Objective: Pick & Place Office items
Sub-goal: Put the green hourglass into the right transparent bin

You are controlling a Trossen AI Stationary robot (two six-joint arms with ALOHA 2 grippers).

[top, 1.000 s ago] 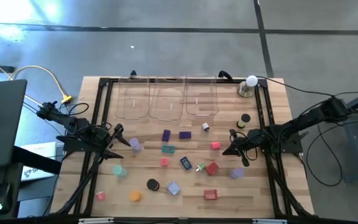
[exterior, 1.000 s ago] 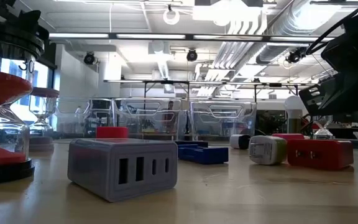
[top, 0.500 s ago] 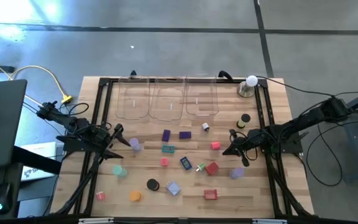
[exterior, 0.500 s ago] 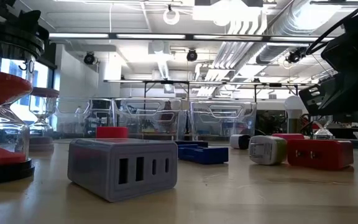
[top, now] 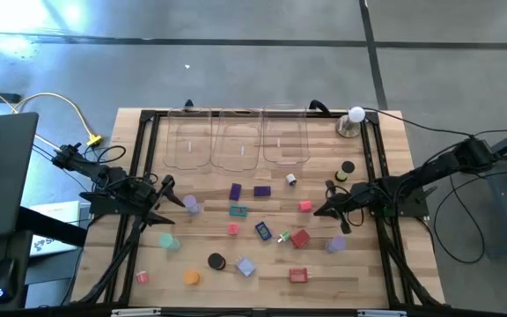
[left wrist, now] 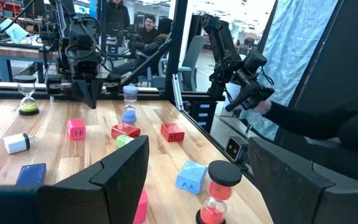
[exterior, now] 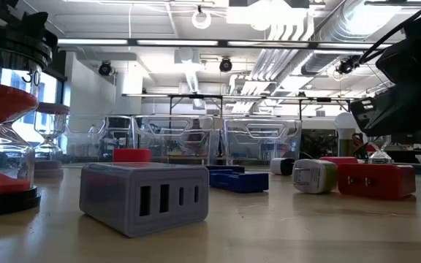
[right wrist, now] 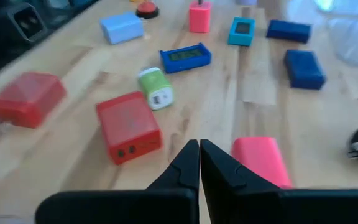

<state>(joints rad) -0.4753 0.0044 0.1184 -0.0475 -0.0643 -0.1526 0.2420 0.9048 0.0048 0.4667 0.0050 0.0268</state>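
The office items lie scattered on the wooden table: small chargers, blocks and hourglass timers in red, pink, blue, teal, purple and orange. My right gripper [top: 318, 211] [right wrist: 199, 147] is shut and hovers low just right of a pink block [top: 305, 206] [right wrist: 263, 158]; whether a finger touches it, I cannot tell. A red block [right wrist: 128, 127] and a green-and-white piece [right wrist: 155, 89] lie ahead of it. My left gripper [top: 167, 195] [left wrist: 199, 143] is partly open at the left side, near a pale purple piece [top: 191, 205].
Three clear trays [top: 238, 141] stand in a row at the far edge, with a white ball on a metal base [top: 356, 114] at the far right corner. A black frame [top: 144, 167] borders the work area. People sit in the room beyond [left wrist: 143, 28].
My right gripper has crept a little toward the table's left, closer to the pink block, staying shut. The items lie where they were.
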